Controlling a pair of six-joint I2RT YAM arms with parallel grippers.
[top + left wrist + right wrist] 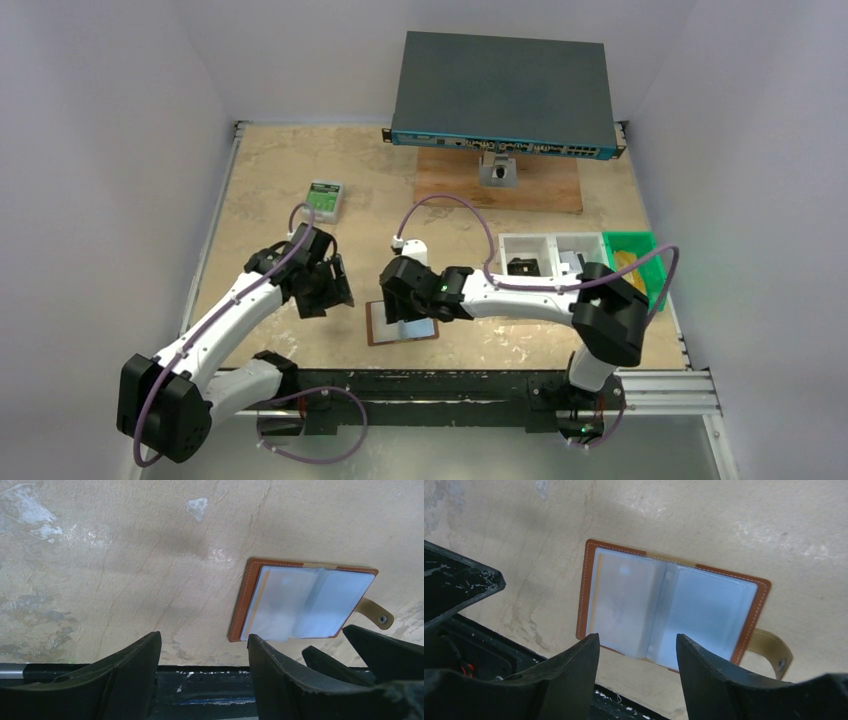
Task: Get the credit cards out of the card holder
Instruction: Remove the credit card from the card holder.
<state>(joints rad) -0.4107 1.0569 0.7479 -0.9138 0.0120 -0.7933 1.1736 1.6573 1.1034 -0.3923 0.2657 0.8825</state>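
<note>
The brown leather card holder (378, 329) lies open flat near the table's front edge, its grey-blue pockets up and its snap tab (771, 647) out to one side. It also shows in the left wrist view (305, 602) and the right wrist view (669, 605). I cannot make out separate cards in the pockets. My right gripper (638, 640) is open and empty, hovering right over the holder's near edge. My left gripper (205, 640) is open and empty, to the left of the holder above bare table.
A small green-and-white box (325, 199) lies at the back left. A dark network switch (505, 95) on a wooden board (540, 185) stands at the back. White bins (553, 243) and a green bin (650, 262) sit at the right. The black front rail (200, 680) is close.
</note>
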